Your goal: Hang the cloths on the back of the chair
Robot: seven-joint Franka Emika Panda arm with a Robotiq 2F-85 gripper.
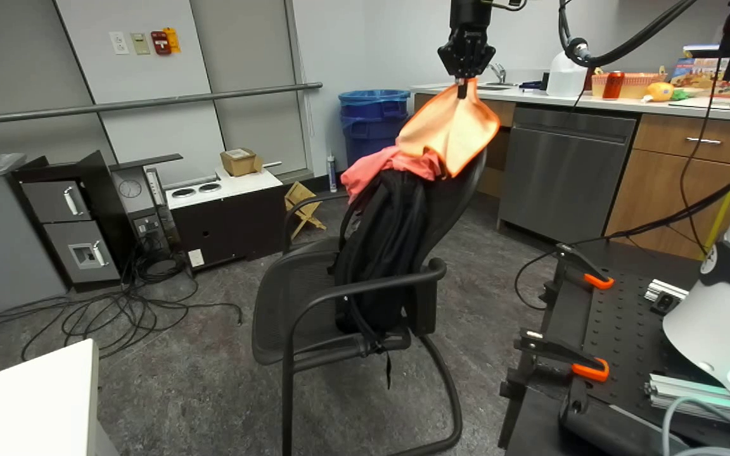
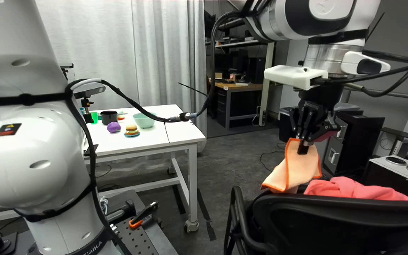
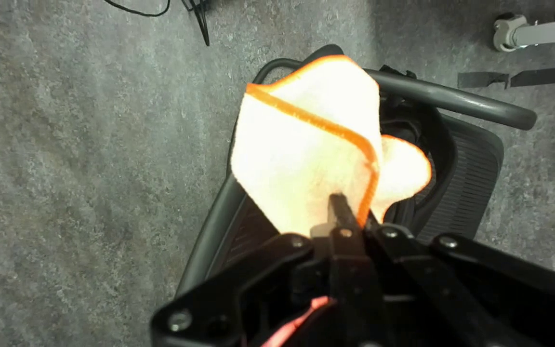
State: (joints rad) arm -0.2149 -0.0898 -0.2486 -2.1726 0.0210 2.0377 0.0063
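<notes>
My gripper (image 1: 462,90) is shut on a light orange cloth (image 1: 454,130) with a bright orange hem, above the chair's back. The cloth hangs from the fingertips (image 2: 303,147). Its lower end overlaps the pink cloth in an exterior view and reaches the top edge of the black chair back (image 2: 331,219). In the wrist view the cloth (image 3: 297,154) looks overexposed and covers part of the chair. The pink cloth (image 1: 397,166) lies bunched along the top of the chair back, over a black backpack (image 1: 377,253). It also shows beyond the top edge (image 2: 356,189).
The backpack leans on the chair back above the seat (image 1: 289,316). Chair armrests (image 1: 371,288) stick out at the sides. A white table (image 2: 147,141) with toy food and a green bowl (image 2: 143,120) stands apart. Cables (image 1: 143,304) lie on the floor.
</notes>
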